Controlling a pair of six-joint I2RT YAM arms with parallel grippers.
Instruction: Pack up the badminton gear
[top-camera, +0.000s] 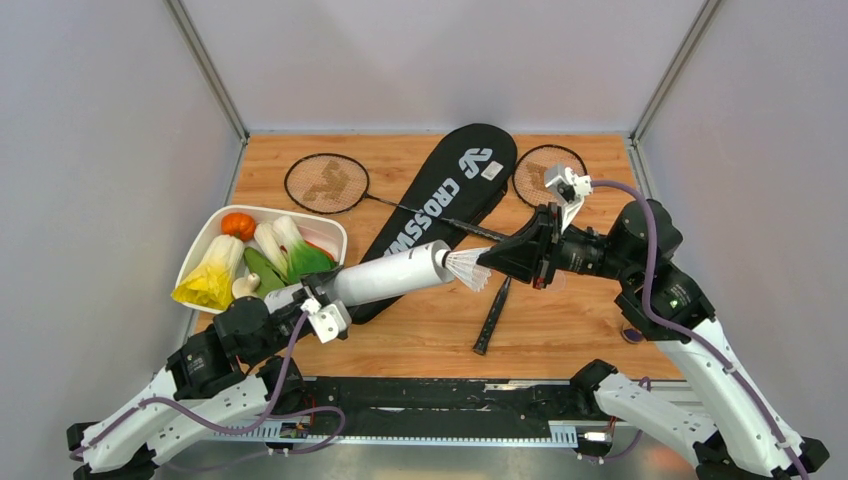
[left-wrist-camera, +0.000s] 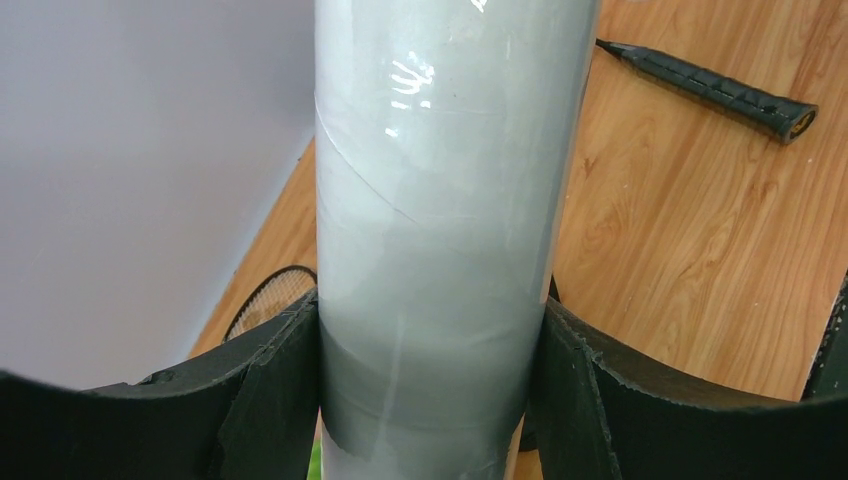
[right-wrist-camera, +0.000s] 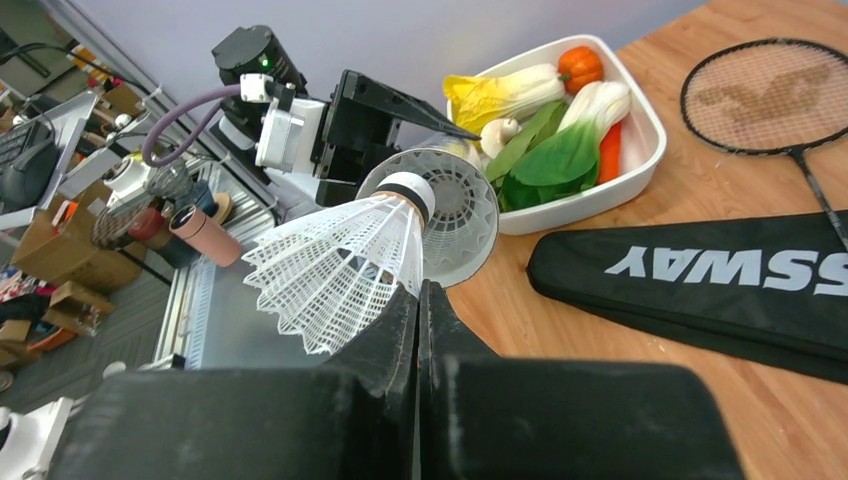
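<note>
The left gripper (top-camera: 322, 300) stood spread wide, its two black pads clamped on either side of the long white tube (top-camera: 390, 277) near its closed end, and it held the tube off the tabletop (top-camera: 570, 325), roughly level, with the open mouth pointing toward the other arm. The right gripper (top-camera: 490, 262) was pressed together, pinching the rim of a white shuttlecock (top-camera: 467, 268) by its skirt. From the right wrist view the shuttlecock's rounded cork tip sat right at the tube's mouth, touching or just inside it; I could not tell which. The skirt fanned out back toward the pinched fingers. Behind them the black racket bag (top-camera: 440, 210) lay flat on the wood. One racket (top-camera: 327, 183) rested left of it with its shaft running over the bag, and the other racket (top-camera: 548, 175) lay to the right. A white tray (top-camera: 332, 229) of toy vegetables sat by the left arm.
</note>
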